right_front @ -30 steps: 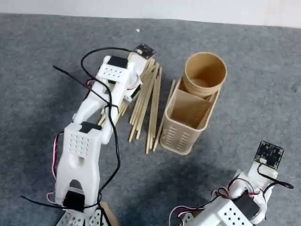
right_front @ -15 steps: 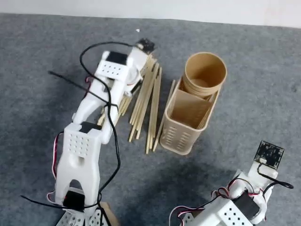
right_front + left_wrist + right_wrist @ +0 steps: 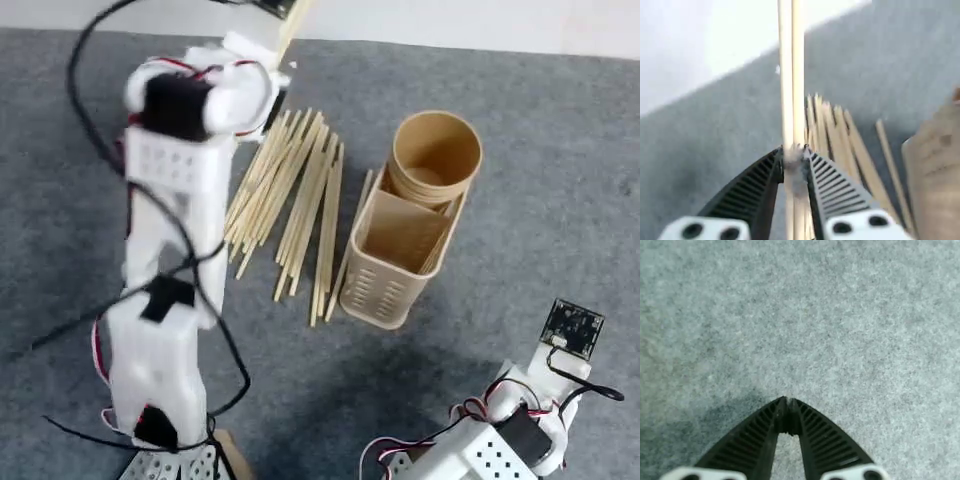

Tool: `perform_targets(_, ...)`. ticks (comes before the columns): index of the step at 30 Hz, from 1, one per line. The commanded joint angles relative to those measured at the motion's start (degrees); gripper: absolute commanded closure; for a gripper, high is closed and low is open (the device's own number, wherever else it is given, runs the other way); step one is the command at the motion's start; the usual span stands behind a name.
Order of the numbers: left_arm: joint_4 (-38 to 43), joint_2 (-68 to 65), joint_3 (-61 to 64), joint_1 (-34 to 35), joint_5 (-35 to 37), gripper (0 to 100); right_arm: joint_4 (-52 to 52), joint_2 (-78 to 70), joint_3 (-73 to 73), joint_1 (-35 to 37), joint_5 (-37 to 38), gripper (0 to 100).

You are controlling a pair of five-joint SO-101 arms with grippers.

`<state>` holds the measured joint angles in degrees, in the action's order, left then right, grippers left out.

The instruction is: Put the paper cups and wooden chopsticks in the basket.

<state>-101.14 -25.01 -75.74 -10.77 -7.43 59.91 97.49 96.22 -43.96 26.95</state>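
Chopsticks [image 3: 791, 75] pinched by left gripper [image 3: 794, 152] | loose pile [image 3: 290, 200] beside basket [image 3: 375, 290] holding cups [image 3: 436, 150] | right gripper [image 3: 788, 415] closed, empty

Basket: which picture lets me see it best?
The high view. It shows the whole basket from above, with its open compartment, its slotted side and a cup standing in its far end. The left wrist view catches just a blurry bit of its side.
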Motion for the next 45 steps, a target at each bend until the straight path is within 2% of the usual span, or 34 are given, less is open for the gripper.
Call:
perform_targets(1,-0.4,20.1,12.4,-2.6,5.8,100,0.4,0.5,8.3,0.6,0.4,98.8)
perform_targets(5,-0.1,38.0,36.5,-6.1,7.6,100,0.4,0.5,8.3,0.6,0.4,98.8)
perform_targets(7,0.4,45.7,44.9,-8.7,7.4,100,0.4,0.5,8.3,0.6,0.4,98.8)
perform_targets(9,7.0,52.0,50.3,-11.3,6.9,100,0.4,0.5,8.3,0.6,0.4,98.8)
perform_targets(12,20.2,54.8,58.5,-15.1,5.6,100,0.4,0.5,8.3,0.6,0.4,98.8)
perform_targets(18,49.0,50.1,69.3,-24.7,5.5,100,0.4,0.5,8.3,0.6,0.4,98.8)
perform_targets(21,57.0,48.0,70.5,-28.3,5.5,100,0.4,0.5,8.3,0.6,0.4,98.8)
perform_targets(26,62.7,46.5,75.6,-29.1,5.5,99,0.4,0.5,8.3,0.6,0.4,98.8)
perform_targets(33,69.0,46.7,88.9,-29.4,5.6,99,0.4,0.5,8.3,0.6,0.4,98.8)
perform_targets(37,69.3,46.8,91.6,-29.1,6.4,93,0.4,0.5,8.3,0.6,0.4,98.8)
perform_targets(39,69.3,47.4,91.6,-29.1,9.1,90,0.4,0.5,8.3,0.6,0.4,98.8)
perform_targets(45,69.3,54.6,91.6,-29.0,10.0,88,0.4,0.5,8.3,0.6,0.4,98.8)
